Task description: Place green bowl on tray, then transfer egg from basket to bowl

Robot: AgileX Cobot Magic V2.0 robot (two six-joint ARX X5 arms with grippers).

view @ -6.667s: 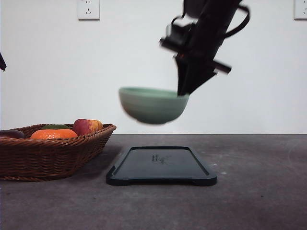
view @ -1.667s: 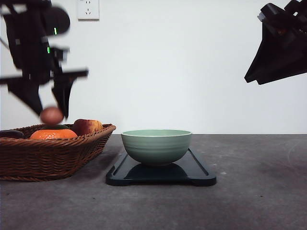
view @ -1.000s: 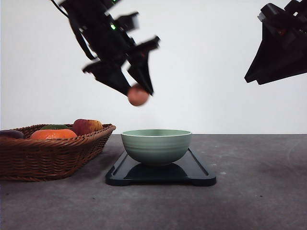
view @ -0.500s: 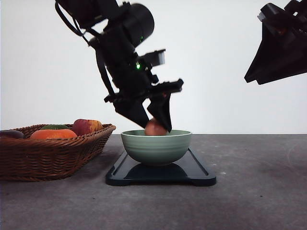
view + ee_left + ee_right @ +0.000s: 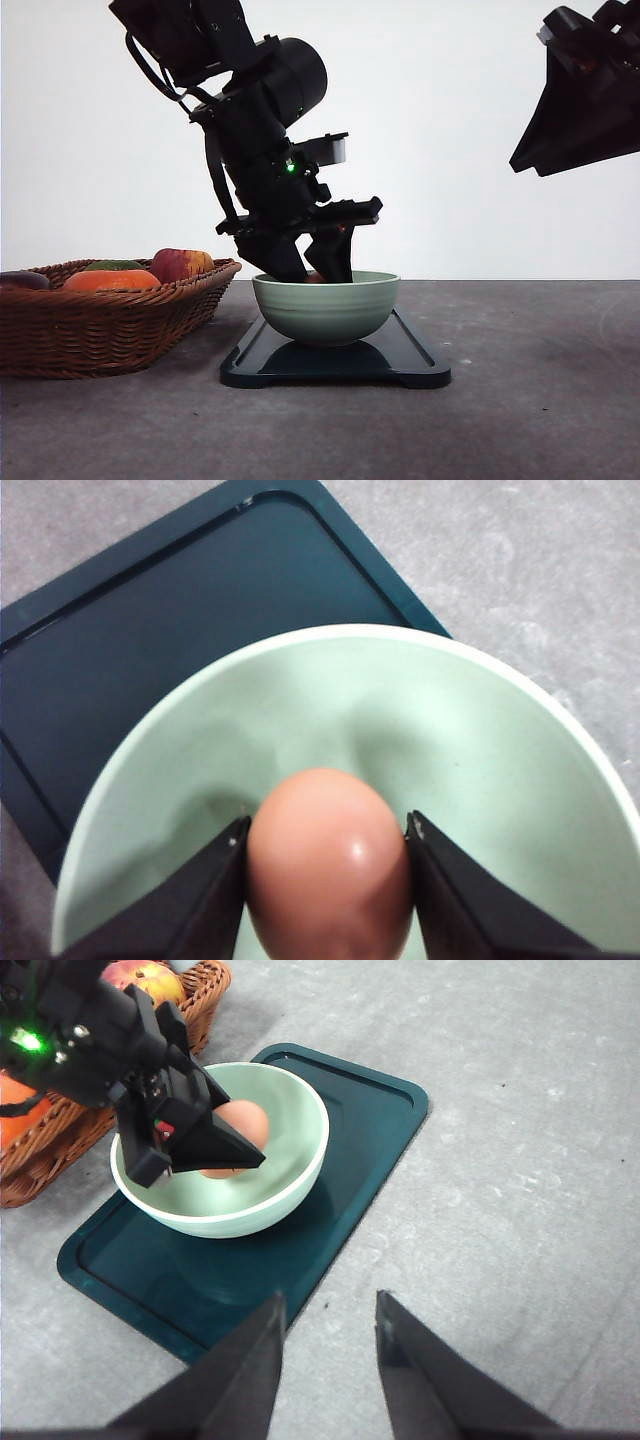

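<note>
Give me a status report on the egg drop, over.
Left gripper shut on egg, inside green bowl. Bowl sits on tray. Right gripper open, raised clear. Nothing in the way.

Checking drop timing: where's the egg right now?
The egg sits between the left tool's fingers, inside the green bowl on the tray, right of the basket.

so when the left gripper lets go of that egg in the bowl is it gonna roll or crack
The egg looks smooth and rounded, so it will probably roll a little, but the green bowl curves inward and should settle it at the centre. The left gripper holds it low inside the rim, so cracking seems unlikely.
</note>
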